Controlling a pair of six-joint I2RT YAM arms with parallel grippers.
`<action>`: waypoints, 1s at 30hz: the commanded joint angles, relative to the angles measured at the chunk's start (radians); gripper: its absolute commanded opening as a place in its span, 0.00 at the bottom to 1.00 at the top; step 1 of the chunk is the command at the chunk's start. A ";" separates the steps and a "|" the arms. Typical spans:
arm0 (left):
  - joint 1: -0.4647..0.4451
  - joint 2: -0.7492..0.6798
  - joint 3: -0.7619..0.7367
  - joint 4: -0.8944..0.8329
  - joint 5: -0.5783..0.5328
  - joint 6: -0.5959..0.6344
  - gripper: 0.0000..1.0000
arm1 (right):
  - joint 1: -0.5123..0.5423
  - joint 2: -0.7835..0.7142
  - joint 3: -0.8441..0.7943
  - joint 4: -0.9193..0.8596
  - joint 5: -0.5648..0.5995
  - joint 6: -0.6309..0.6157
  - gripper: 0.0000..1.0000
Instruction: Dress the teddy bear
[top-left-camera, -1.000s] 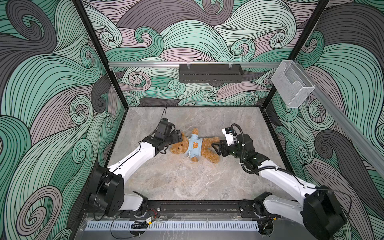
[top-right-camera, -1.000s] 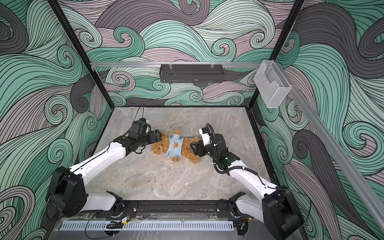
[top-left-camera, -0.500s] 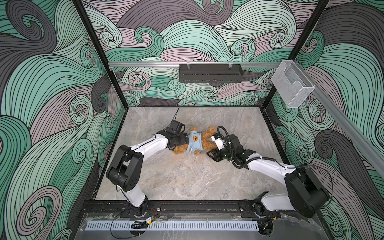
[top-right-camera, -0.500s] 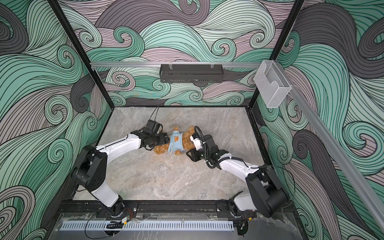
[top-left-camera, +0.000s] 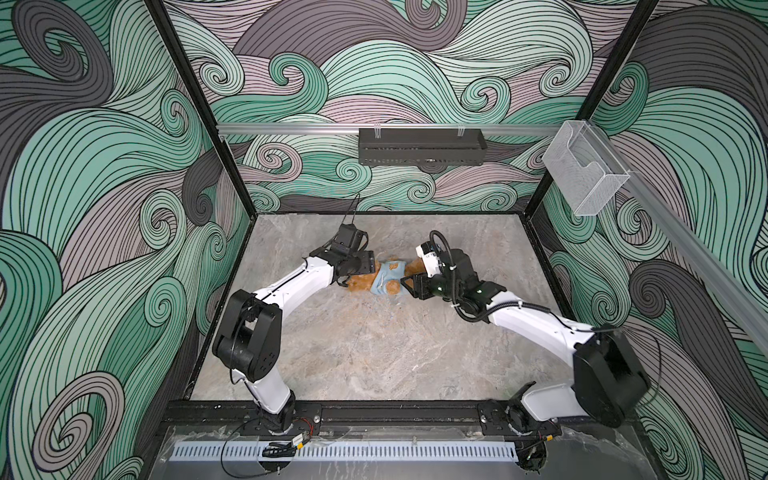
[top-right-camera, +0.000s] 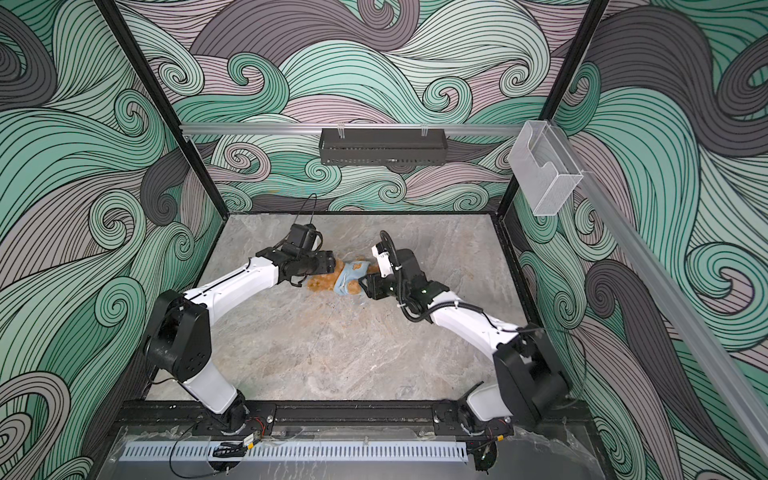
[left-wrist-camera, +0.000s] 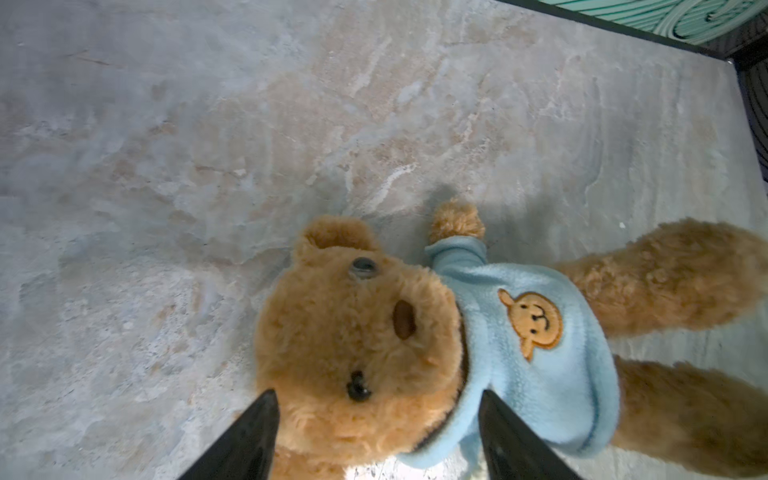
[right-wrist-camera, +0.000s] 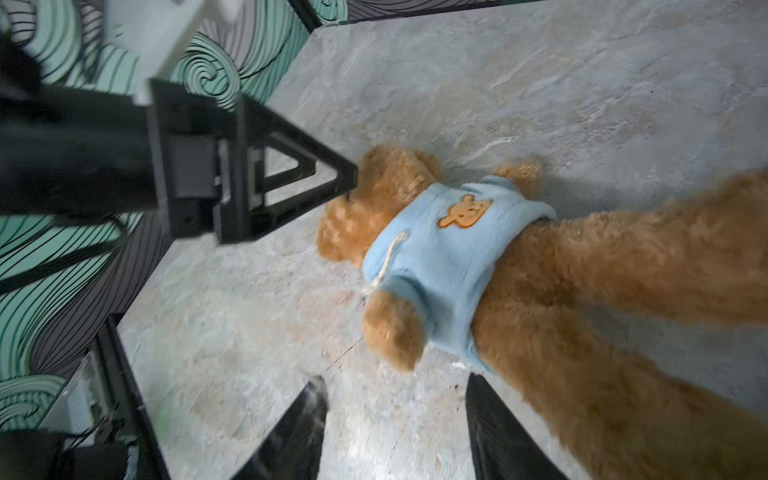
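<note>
The teddy bear (top-left-camera: 360, 285) (top-right-camera: 321, 283) lies on its back on the marble table (top-left-camera: 374, 353), head toward the left arm. It wears a light-blue garment (top-left-camera: 390, 275) (left-wrist-camera: 540, 353) (right-wrist-camera: 436, 249) with a bear patch on the chest. Both paws poke out of the sleeves. My left gripper (top-left-camera: 369, 269) (left-wrist-camera: 378, 392) is open, its fingers standing either side of the bear's head (left-wrist-camera: 357, 332), one over the collar. My right gripper (top-left-camera: 409, 286) (right-wrist-camera: 395, 378) is open over bare table beside the bear's leg (right-wrist-camera: 602, 374), just short of a paw.
A black tray (top-left-camera: 422, 145) hangs on the back rail. A white wire-mesh basket hangs on the right rail. Patterned walls close in the table on three sides, and a black rail (top-left-camera: 395, 411) runs along the front.
Both grippers have closed in on the bear from either side, the left onto its head, the right toward its lower body. The bear has shifted slightly toward the back. The left jaws have narrowed a little.
</note>
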 joint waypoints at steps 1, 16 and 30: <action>0.000 0.051 0.070 0.024 0.084 0.023 0.73 | -0.012 0.098 0.081 -0.025 0.114 0.082 0.56; 0.000 0.260 0.047 0.033 0.002 0.054 0.68 | -0.113 0.323 0.140 -0.014 0.055 0.165 0.21; 0.001 0.258 -0.048 0.063 -0.030 0.049 0.66 | -0.167 0.088 -0.005 0.039 -0.037 -0.032 0.18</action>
